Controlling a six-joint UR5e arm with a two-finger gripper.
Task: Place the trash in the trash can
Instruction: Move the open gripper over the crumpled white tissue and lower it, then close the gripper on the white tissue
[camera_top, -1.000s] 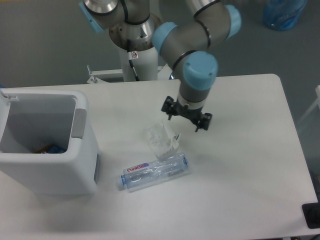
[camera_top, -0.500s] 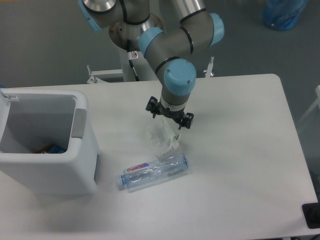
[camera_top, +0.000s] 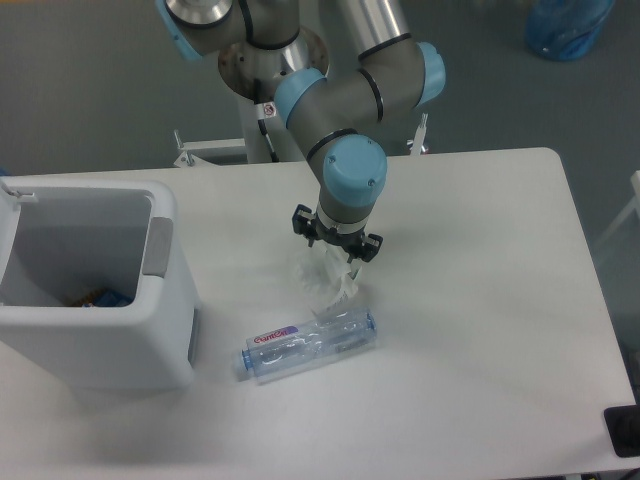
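Observation:
A crumpled white wad of trash (camera_top: 322, 284) lies on the white table near its middle. Just in front of it lies the other trash, a crushed clear bottle (camera_top: 308, 345) with a pink-and-blue label, on its side. My gripper (camera_top: 334, 244) hangs straight above the wad with its black fingers spread to either side; it looks open and holds nothing. Its tips sit close over the wad's top, and I cannot tell whether they touch it. The trash can (camera_top: 150, 330), a boxy white bin with a grey tab on its right rim, stands at the left.
Inside the bin a few small coloured scraps (camera_top: 100, 296) lie at the bottom. The table's (camera_top: 480, 330) right half is bare white surface. A blue bag (camera_top: 565, 28) sits on the floor at the far right beyond the table.
The gripper has travelled left and down from the wad's right side to directly over it, dropping slightly in the last half second. Wad and bottle have not moved.

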